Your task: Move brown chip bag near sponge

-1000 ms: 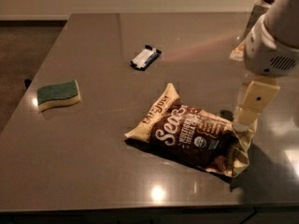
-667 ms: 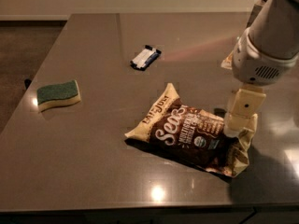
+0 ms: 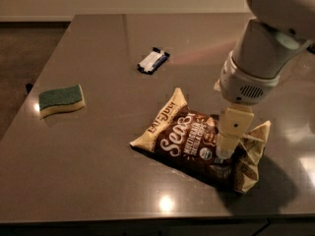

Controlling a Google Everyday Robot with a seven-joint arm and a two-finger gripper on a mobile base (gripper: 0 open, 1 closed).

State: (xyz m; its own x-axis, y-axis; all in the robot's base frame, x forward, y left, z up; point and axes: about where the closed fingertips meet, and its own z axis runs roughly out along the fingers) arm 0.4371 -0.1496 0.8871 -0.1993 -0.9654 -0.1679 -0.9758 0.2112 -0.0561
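Observation:
The brown chip bag [image 3: 181, 137] lies flat on the grey table [image 3: 88, 166], right of centre, with its cream ends pointing upper left and lower right. The sponge [image 3: 61, 100], green top over a pale base, lies at the table's left side, well apart from the bag. My gripper [image 3: 224, 154] hangs from the white arm [image 3: 261, 58] and comes down onto the right part of the bag, its tip at the bag's surface. It hides a strip of the bag beneath it.
A small blue-and-white wrapped bar [image 3: 153, 61] lies behind the bag, toward the table's middle back. The table's left edge runs just beyond the sponge, and the front edge is close below the bag. Dark floor shows at the far left.
The arm has swung left and lower, bringing my gripper from beside the bag's right end to over the bag's right part. The bag has shifted slightly; the sponge and bar have not moved.

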